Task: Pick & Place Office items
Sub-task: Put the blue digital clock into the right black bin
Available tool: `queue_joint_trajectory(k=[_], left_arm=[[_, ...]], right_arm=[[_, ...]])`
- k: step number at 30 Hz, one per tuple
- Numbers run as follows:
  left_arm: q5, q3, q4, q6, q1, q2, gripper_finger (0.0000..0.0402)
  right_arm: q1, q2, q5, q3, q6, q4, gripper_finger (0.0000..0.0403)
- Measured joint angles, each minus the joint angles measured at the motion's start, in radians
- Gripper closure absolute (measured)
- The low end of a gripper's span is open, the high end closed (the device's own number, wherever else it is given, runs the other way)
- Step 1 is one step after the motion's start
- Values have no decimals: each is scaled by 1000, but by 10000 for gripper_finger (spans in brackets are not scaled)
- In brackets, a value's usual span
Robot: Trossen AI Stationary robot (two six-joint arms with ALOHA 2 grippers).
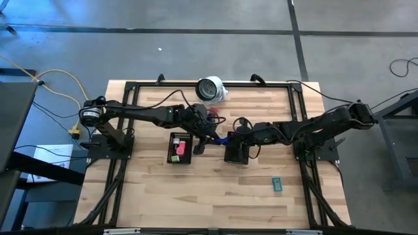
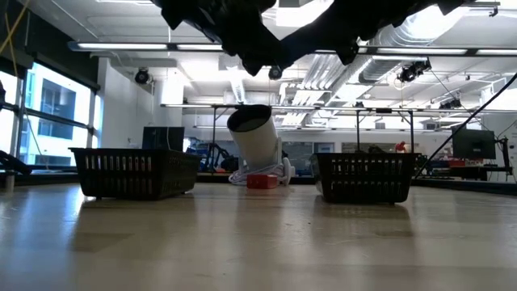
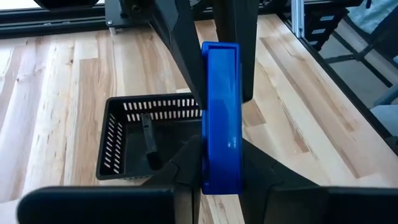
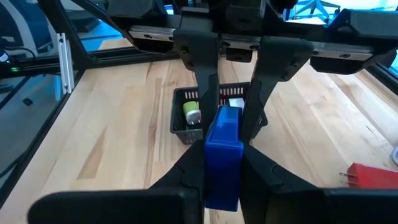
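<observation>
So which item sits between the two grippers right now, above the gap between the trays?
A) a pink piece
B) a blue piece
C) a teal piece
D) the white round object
B: the blue piece is pinched by the right gripper, with the left gripper closed on it too.

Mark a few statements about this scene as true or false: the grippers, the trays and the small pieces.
1. Both the left gripper and the right gripper grip the blue piece. True.
2. The left tray is empty. False: it holds a pink piece and a green piece.
3. A teal piece lies outside the trays. True.
4. The white round object sits in a tray. False: it stands on the table.
</observation>
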Motion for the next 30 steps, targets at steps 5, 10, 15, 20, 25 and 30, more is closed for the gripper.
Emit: queue_joint_trajectory(k=[5,10,15,20,25,30], left_arm=[[-12,0,-18,-3,0,-5,343],[-97,0,-99,0,-7,-22,343],[-208,0,-166,3,-30,-34,343],[-293,45,-238,20,-46,-34,343],[-307,101,-328,22,-59,-34,343],[-307,131,-367,29,-71,-33,343]], right_arm=[[0,0,5,-1,-6,14,336],[-5,-14,19,-1,-47,12,297],[-5,-40,-5,66,-68,-73,280],[-26,-1,-44,248,-83,-362,279],[-46,59,-58,401,-103,-613,274],[-59,114,-118,446,-141,-657,262]])
